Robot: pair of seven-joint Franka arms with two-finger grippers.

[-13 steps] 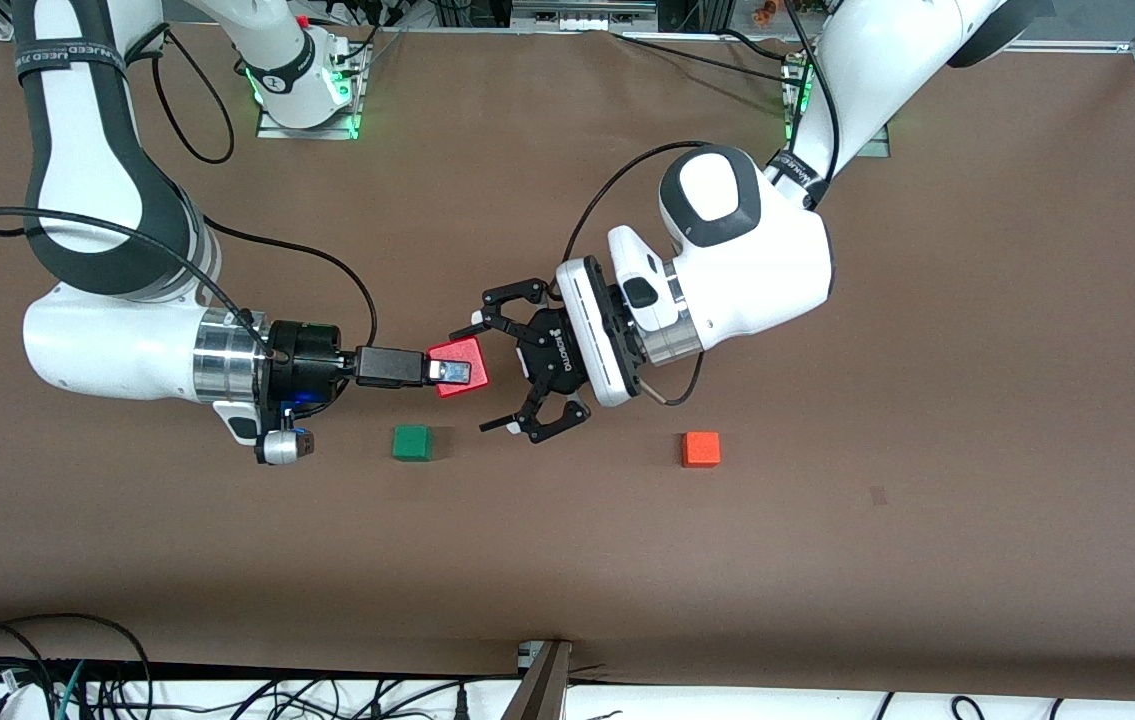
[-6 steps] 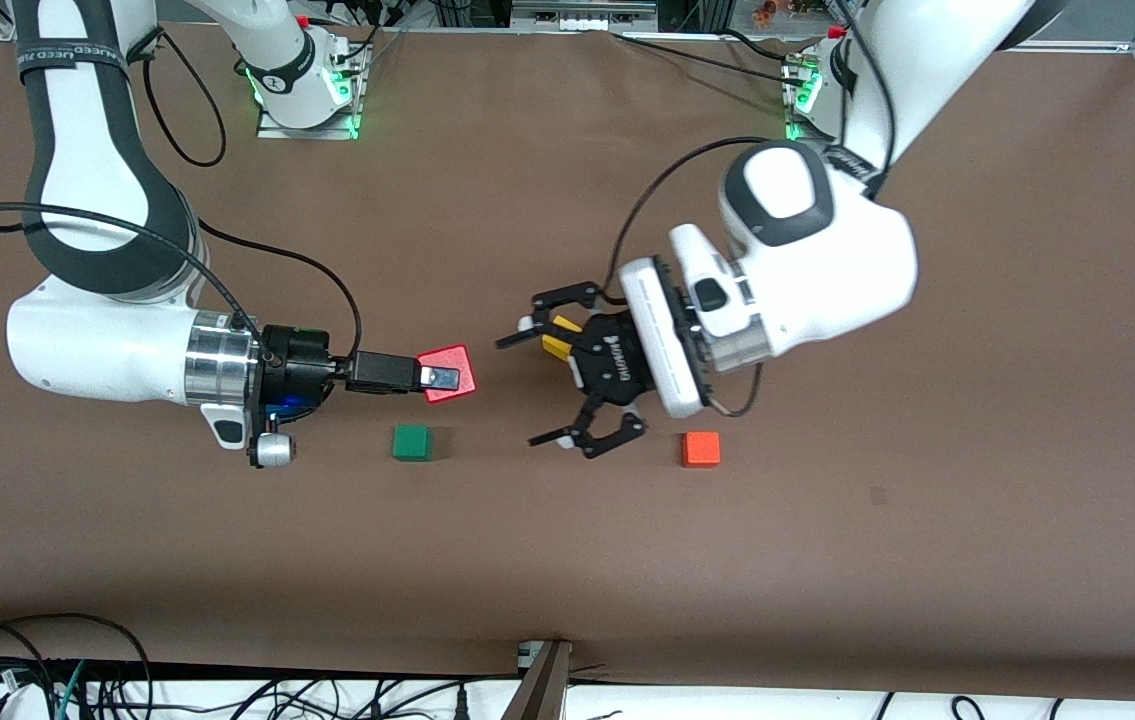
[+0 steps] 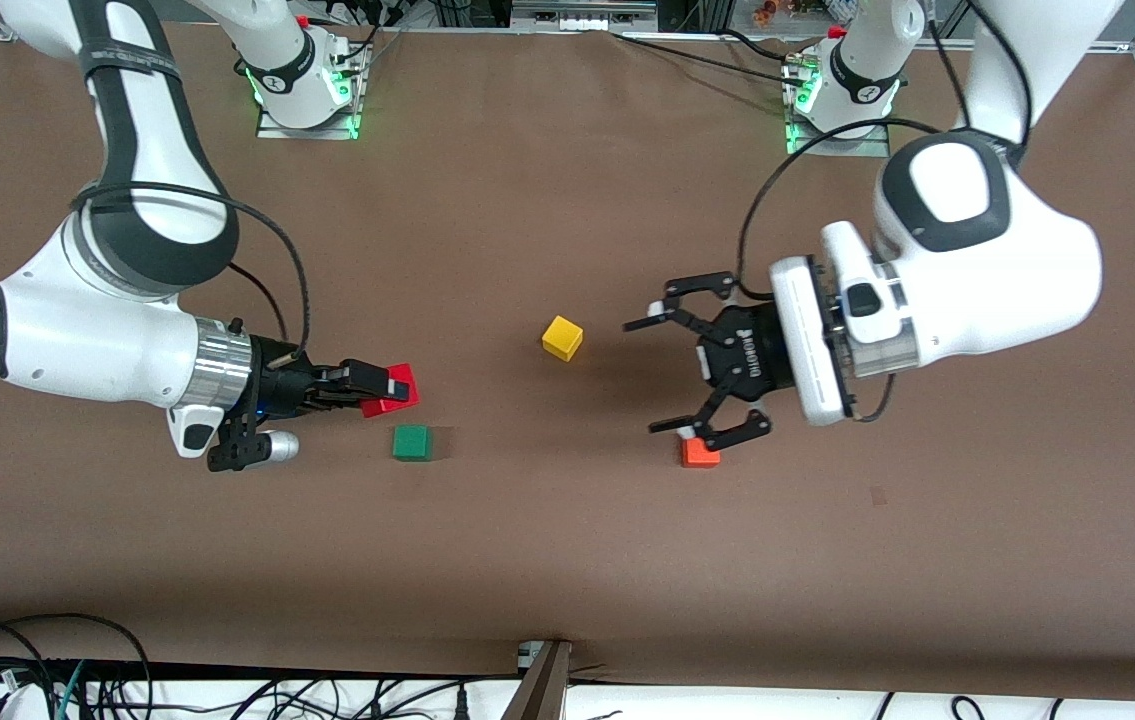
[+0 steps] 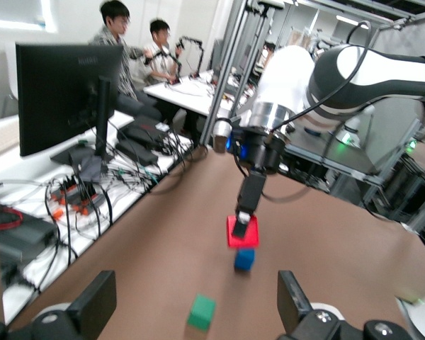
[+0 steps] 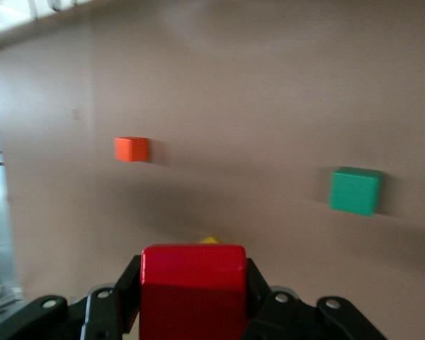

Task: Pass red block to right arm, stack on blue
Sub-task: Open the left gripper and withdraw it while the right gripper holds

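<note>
While the right gripper (image 3: 397,385) stays clamped on the red block (image 3: 395,388), not yet above the blue cube (image 4: 244,259), the left gripper (image 3: 682,376), wide open and empty, has withdrawn over the orange cube (image 3: 697,454), uncovering a yellow cube (image 3: 562,337).

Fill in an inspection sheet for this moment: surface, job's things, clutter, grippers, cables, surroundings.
Surface: brown table, bare apart from cubes.
Job's things: red block held in the air, not yet above the blue cube or set down.
Clutter: green cube; yellow cube mid-table; orange cube toward the left arm's end.
Grippers: right gripper shut on the red block; left gripper open, empty, over the orange cube.
Cables: black cable looped along the right arm; more cables at the table edge.
Surroundings: two people at desks, a monitor.
</note>
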